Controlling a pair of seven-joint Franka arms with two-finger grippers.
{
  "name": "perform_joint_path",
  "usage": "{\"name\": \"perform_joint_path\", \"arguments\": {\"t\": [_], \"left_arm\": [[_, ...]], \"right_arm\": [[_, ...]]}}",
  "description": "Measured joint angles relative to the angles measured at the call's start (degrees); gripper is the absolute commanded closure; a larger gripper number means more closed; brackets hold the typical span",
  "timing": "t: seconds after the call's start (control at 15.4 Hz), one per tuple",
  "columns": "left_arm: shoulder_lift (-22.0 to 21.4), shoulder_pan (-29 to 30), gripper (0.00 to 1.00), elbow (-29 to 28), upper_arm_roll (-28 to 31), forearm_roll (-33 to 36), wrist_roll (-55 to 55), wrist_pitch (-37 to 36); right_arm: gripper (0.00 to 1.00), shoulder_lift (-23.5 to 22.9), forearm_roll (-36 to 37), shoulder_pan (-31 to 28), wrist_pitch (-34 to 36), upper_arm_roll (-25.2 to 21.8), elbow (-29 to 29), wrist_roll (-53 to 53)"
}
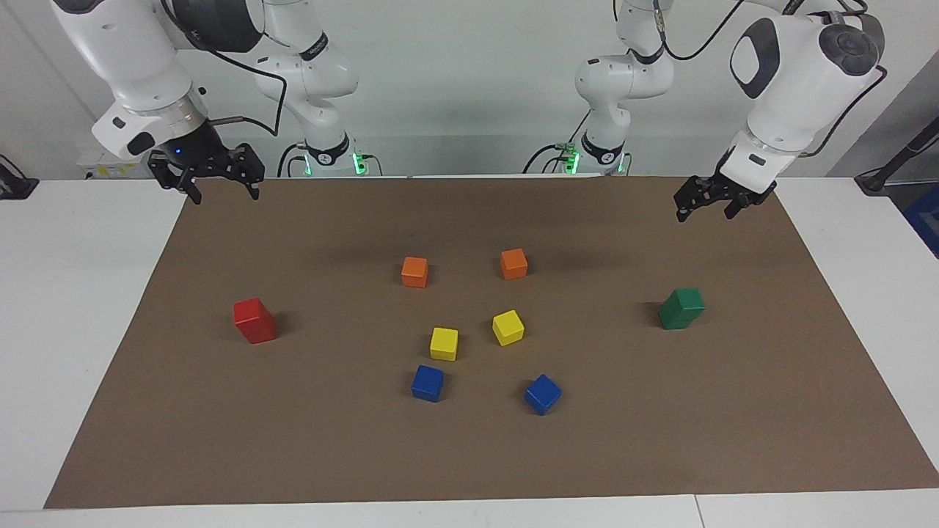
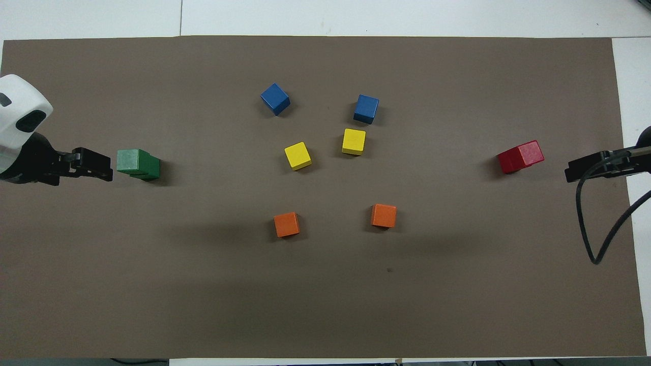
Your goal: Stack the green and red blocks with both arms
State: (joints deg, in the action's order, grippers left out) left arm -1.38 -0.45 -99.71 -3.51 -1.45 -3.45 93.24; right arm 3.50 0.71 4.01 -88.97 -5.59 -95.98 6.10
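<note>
Two dark green blocks [image 1: 682, 308] stand stacked one on the other at the left arm's end of the brown mat; the stack also shows in the overhead view [image 2: 138, 163]. Two bright red blocks [image 1: 254, 320] stand stacked at the right arm's end, also in the overhead view [image 2: 520, 156]. My left gripper [image 1: 708, 207] hangs open and empty in the air over the mat's edge beside the green stack [image 2: 96, 165]. My right gripper [image 1: 220, 180] hangs open and empty over the mat's edge at its own end [image 2: 585, 168]. Neither gripper touches a block.
In the middle of the mat [image 1: 469, 455] lie two orange cubes [image 1: 414, 271] [image 1: 513, 263] nearest the robots, two yellow cubes [image 1: 444, 343] [image 1: 508, 327] farther out, and two blue cubes [image 1: 427, 383] [image 1: 542, 394] farthest. White table surrounds the mat.
</note>
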Motion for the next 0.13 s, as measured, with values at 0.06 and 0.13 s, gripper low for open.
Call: {"name": "perform_joint_path", "arguments": {"t": [0.06,0.13], "left_arm": [[0.0,0.0,0.0,0.0,0.0,0.0,0.0,0.0],[0.0,0.0,0.0,0.0,0.0,0.0,0.0,0.0]], "right_arm": [[0.0,0.0,0.0,0.0,0.0,0.0,0.0,0.0],[0.0,0.0,0.0,0.0,0.0,0.0,0.0,0.0]]}}
